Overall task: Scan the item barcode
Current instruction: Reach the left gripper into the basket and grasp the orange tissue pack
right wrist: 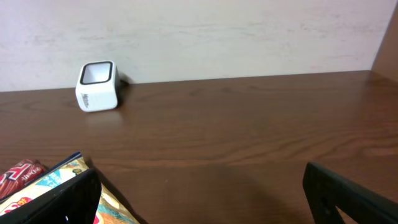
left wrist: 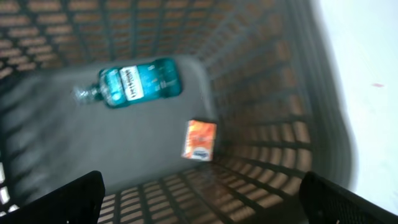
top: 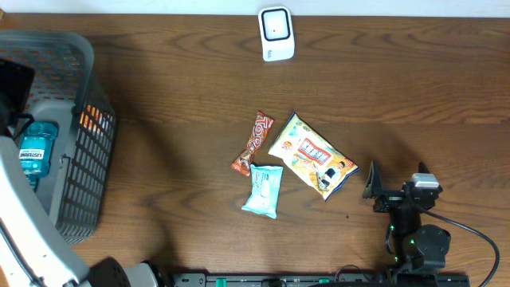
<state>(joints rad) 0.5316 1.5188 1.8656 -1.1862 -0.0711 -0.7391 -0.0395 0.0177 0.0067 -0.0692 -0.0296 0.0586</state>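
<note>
Overhead, the left arm covers part of the basket and an edge of the blue bottle, and the left edge cuts the basket off. The left wrist view is blurred, so the print on the bottle's label and the small orange box is unreadable. In the right wrist view the snack bag and candy bar run off the lower left corner, partly behind a finger of the right tool.

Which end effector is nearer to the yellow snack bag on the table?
Right. The right end effector is close beside the yellow snack bag; the left end effector hangs over the basket, far away.
</note>
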